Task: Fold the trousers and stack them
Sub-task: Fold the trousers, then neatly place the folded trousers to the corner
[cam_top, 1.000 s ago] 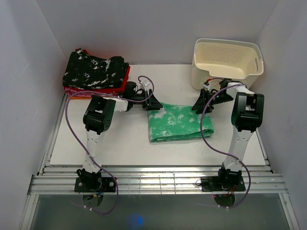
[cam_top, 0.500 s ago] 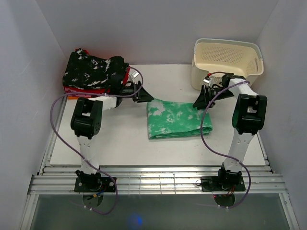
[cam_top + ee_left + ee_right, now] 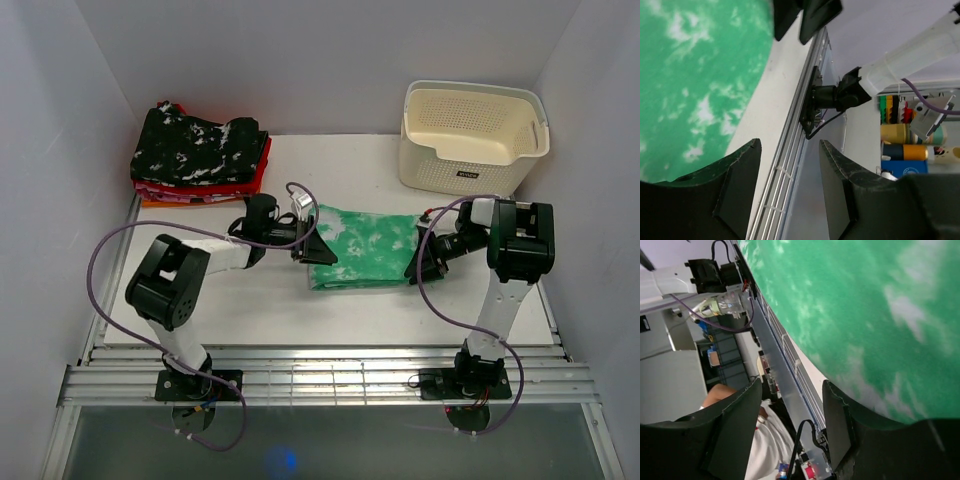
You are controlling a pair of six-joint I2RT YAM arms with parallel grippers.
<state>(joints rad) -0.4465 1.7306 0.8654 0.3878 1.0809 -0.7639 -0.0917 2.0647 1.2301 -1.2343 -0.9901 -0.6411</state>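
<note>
Trousers (image 3: pixel 365 245), bright green with cloudy white blotches, lie folded into a flat rectangle mid-worktop (image 3: pixel 250 300), between the two arms; the left fingers (image 3: pixel 735 185) stand apart at its left edge, nothing between them; the right fingers (image 3: pixel 735 430) stand apart at its right edge; we cannot tell whether either touches cloth; both wrist views cut the fold off.

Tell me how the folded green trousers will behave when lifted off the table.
Likely floppy: the trousers lie as flat, soft layers, so unsupported parts would sag. Probably light, being thin cloth. The fold may slip open unless the left hand and right hand grip all layers.
</note>
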